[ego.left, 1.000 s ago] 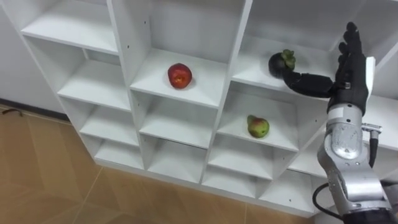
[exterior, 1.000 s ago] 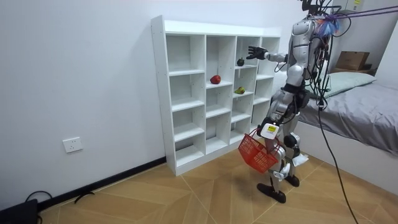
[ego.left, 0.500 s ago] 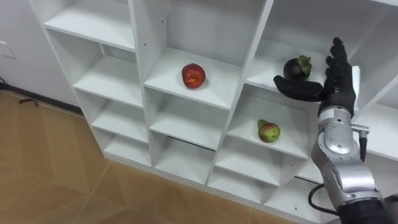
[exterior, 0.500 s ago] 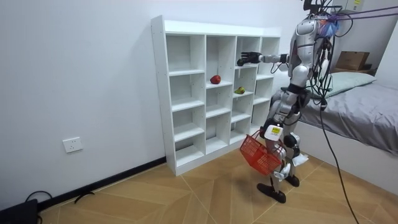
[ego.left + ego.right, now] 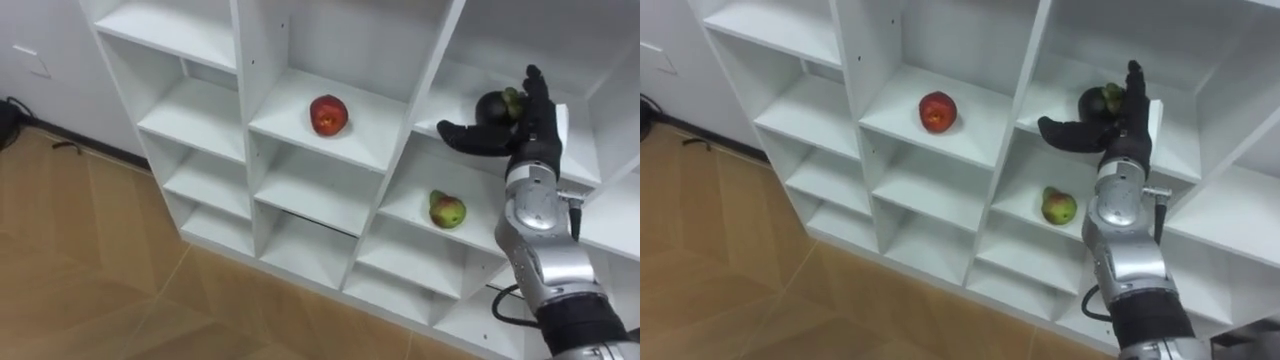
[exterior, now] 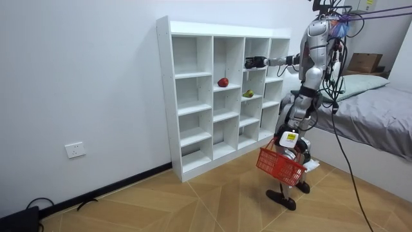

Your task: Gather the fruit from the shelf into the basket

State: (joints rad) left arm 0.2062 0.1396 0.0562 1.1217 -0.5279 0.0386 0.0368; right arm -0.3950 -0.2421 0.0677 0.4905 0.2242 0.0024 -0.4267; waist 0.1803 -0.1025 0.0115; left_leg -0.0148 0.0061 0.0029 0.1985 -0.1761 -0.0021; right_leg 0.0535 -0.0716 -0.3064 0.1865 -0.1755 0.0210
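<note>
The robot stands on the wood floor [image 5: 90, 270] at the right end of the closet [image 5: 200, 110], with the bed [image 6: 380, 116] behind it, and its right arm reaches up into the upper cubby of the third column from the left. There the right hand [image 5: 530, 130] is spread wide about the mangosteen [image 5: 493, 103]. Straight fingers stand upright on the fruit's right side and the thumb juts left in front of it, not closed on it. The cubby's right wall is well clear of the hand, and its left divider stands clear of the thumb tip. The pear [image 5: 447, 210] lies in the cubby below, near the front edge. The apple [image 5: 328, 114] sits mid-shelf one column to the left. The other cubbies are bare. The red basket [image 6: 281, 166] hangs low at the left hand [image 6: 288, 138], by the legs. How that hand holds it I cannot tell.
</note>
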